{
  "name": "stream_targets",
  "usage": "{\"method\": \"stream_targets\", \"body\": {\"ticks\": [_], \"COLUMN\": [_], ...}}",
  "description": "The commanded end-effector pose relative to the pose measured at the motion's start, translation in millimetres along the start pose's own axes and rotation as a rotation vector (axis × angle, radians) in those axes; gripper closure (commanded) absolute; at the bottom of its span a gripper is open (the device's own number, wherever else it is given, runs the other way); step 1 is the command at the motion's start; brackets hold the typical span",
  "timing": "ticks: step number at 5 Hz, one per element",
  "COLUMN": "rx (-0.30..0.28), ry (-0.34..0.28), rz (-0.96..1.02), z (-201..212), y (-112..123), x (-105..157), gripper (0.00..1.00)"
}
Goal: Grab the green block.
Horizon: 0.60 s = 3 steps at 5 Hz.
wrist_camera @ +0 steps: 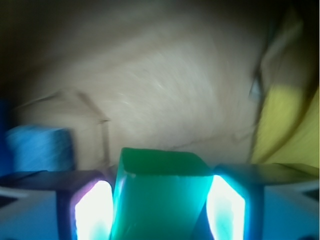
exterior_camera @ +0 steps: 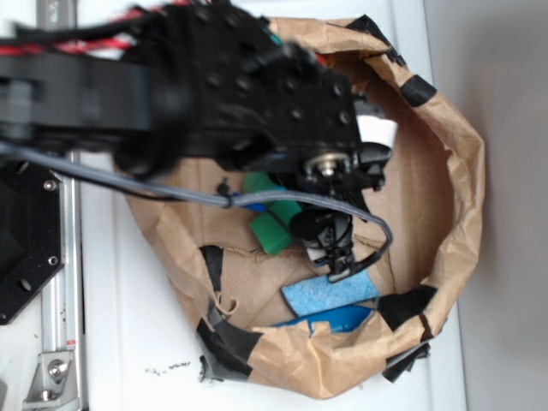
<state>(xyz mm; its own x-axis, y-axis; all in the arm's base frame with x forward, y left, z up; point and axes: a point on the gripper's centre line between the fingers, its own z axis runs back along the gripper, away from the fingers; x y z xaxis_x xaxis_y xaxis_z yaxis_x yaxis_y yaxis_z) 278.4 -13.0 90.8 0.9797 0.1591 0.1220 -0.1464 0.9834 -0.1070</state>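
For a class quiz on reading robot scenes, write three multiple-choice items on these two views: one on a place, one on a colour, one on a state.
1. Where is the smooth green block?
A. between the gripper fingers
B. outside the bag
C. on the sponge

2. What colour is the flat rectangular sponge?
A. red
B. blue
C. white

3. The gripper is:
A. wide open, empty
B. closed on the block
C. out of view

Answers: 1 A, the wrist view shows fingers on both sides; 2 B, it is blue inside the crumpled brown paper bag; 3 B, both pads meet the block.
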Motion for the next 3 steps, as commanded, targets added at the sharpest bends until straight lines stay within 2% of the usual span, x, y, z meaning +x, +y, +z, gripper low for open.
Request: {"method": "stream_targets", "body": {"ticks": [1, 3], "rx": [0.078, 0.080], "ry": [-0.091, -0.084], "rz": [-0.204, -0.215], "z": [105.4, 105.2], "y": [2.7, -4.1], "x": [27.5, 28.9], "gripper": [1.00, 1.00]}}
